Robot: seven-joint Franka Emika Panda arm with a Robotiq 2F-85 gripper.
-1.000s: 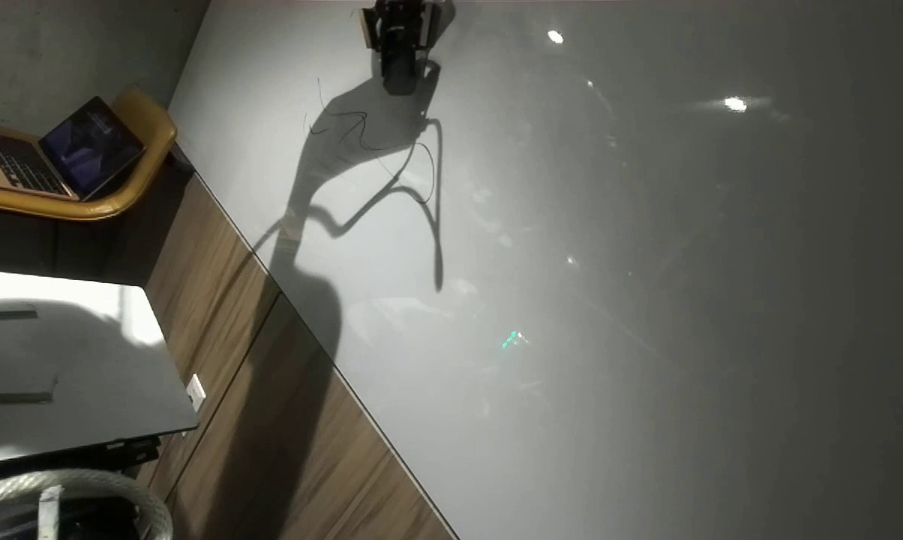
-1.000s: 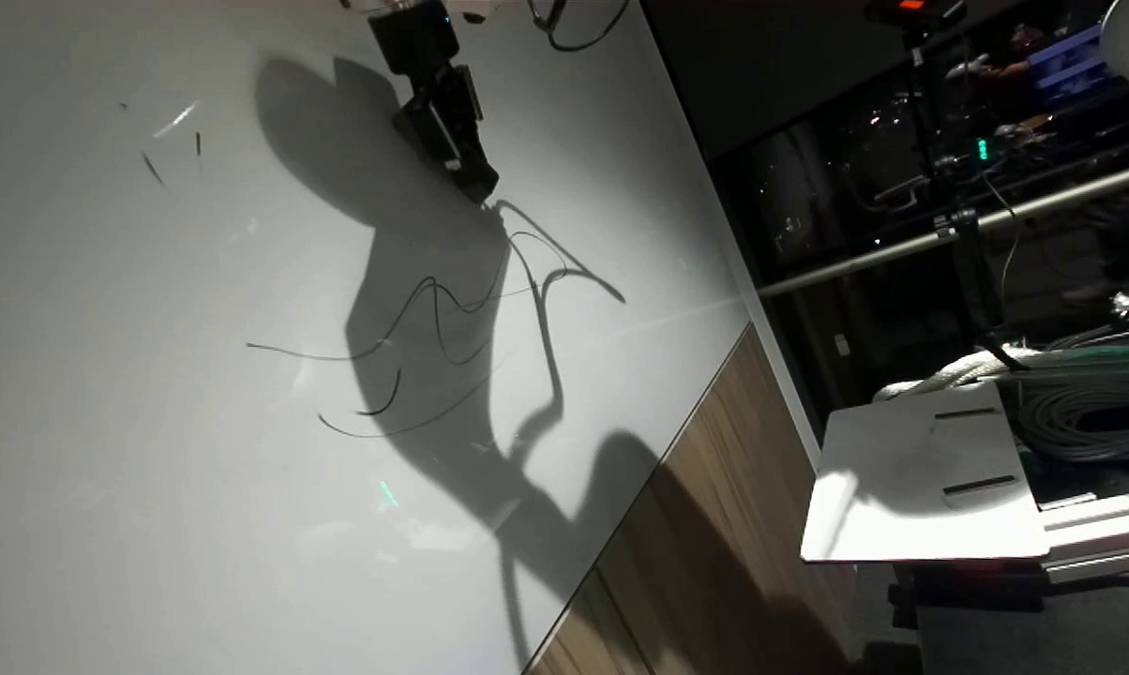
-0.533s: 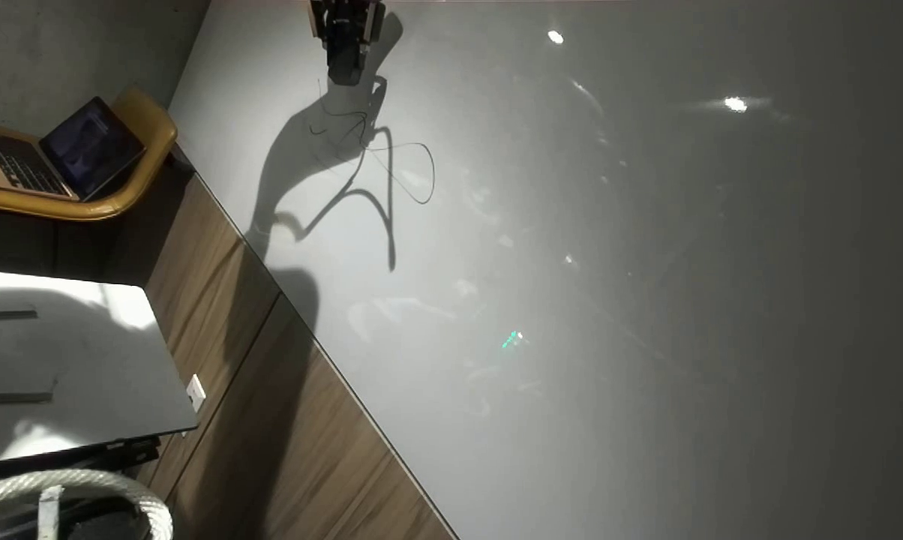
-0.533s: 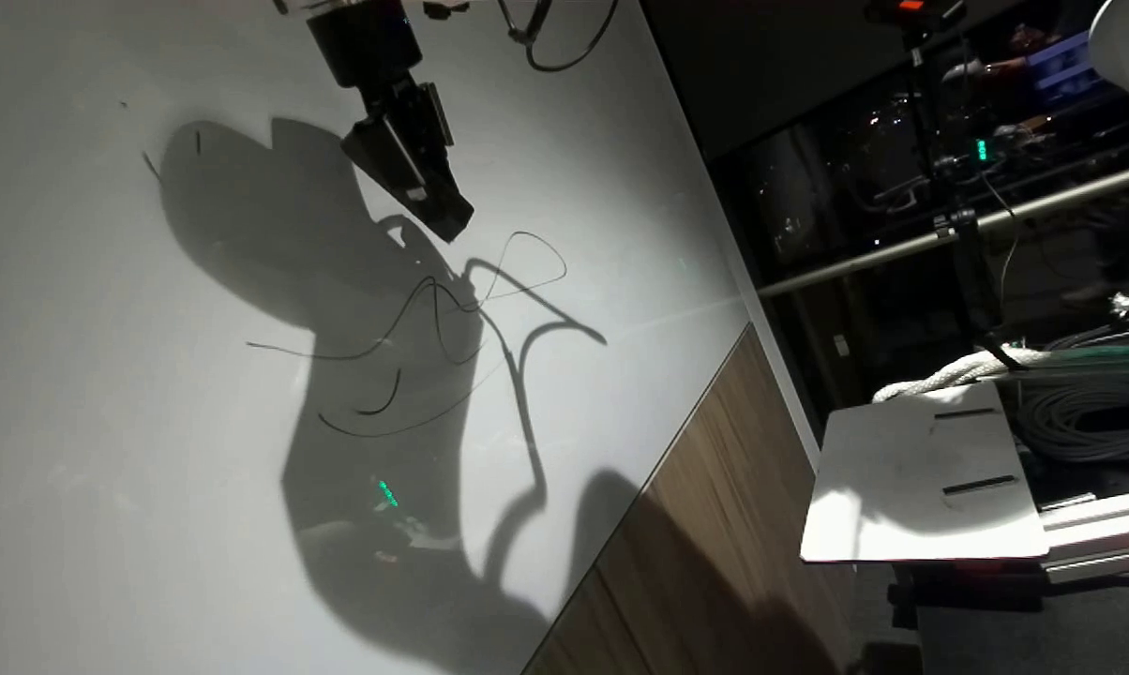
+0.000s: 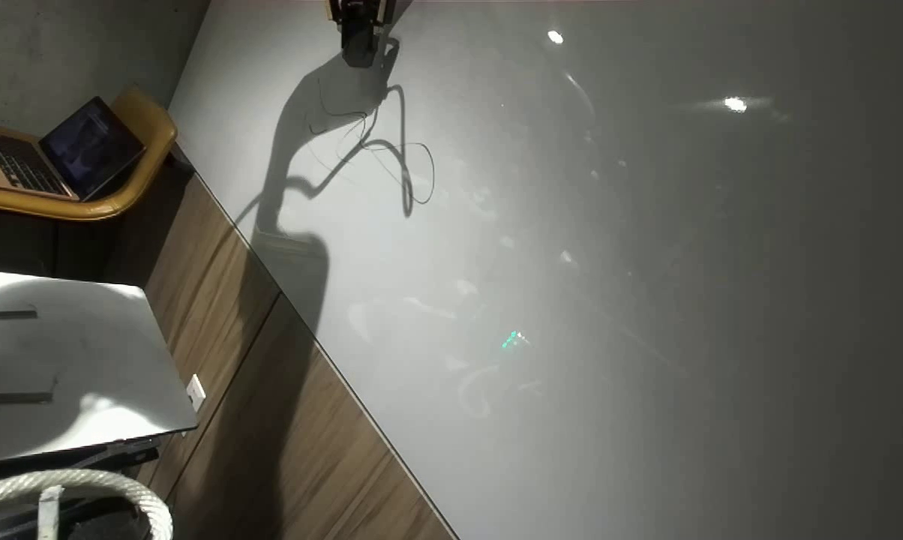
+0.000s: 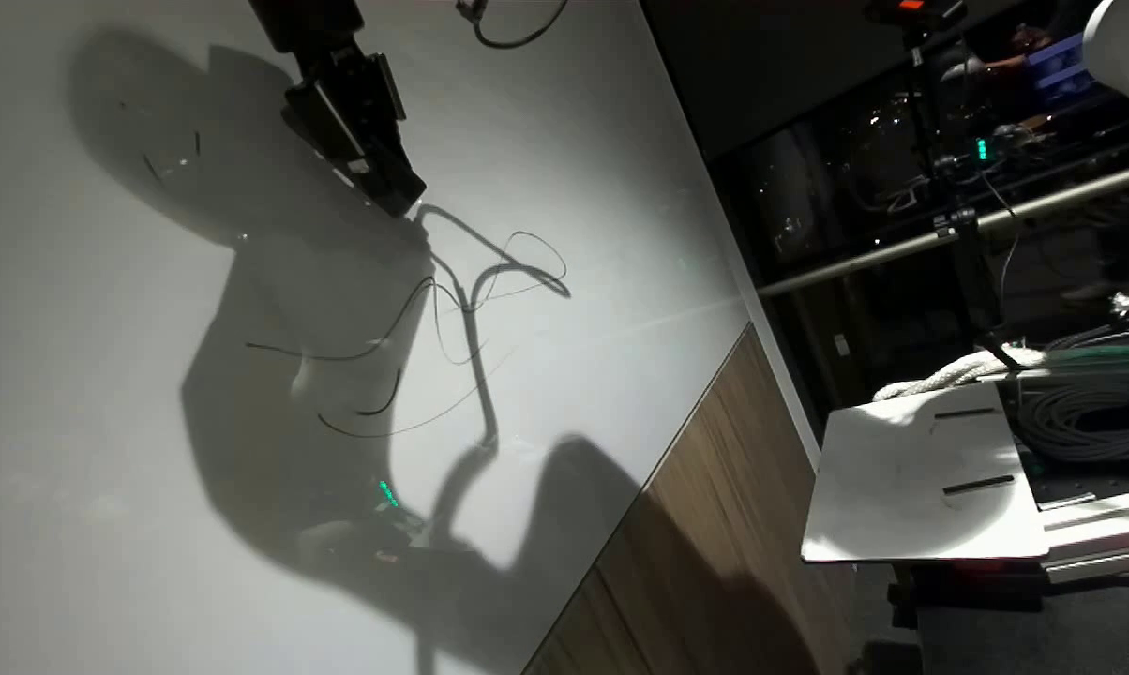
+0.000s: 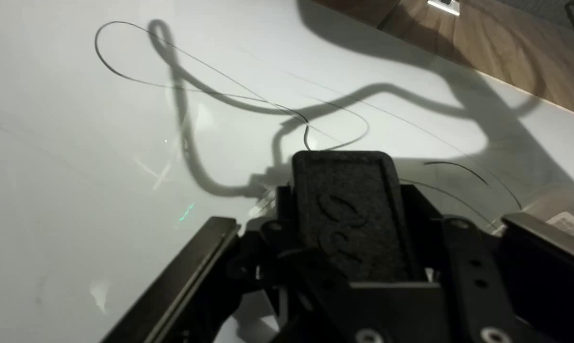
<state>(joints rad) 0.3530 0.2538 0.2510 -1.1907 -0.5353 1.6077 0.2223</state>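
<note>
My gripper [image 7: 349, 202] is shut on a dark, felt-like block [image 7: 351, 214] with curved marks on its face, which looks like an eraser. In both exterior views the block [image 5: 358, 49] points down out of the black gripper [image 6: 353, 122], over a glossy white surface [image 6: 105, 469]. Whether it touches that surface I cannot tell. Thin dark curved lines [image 6: 339, 359], some looped, run across the white surface just past the block's tip. Two short dark strokes [image 6: 198, 142] lie left of the gripper there. Part of the lines is hidden behind the block in the wrist view.
A wood-grain panel [image 5: 346, 450] borders the white surface. Beyond it are a yellow chair [image 5: 140, 180] with a laptop [image 5: 91, 150], and a pale plate [image 6: 921, 506] beside coiled cable [image 6: 1080, 427]. The arm's large shadow falls across the lines. A black cable [image 6: 513, 44] hangs near the arm.
The gripper, still around the block, has shifted left in both exterior views, lately rising toward the top of each picture. Its shadow has moved too; the dark lines look unchanged.
</note>
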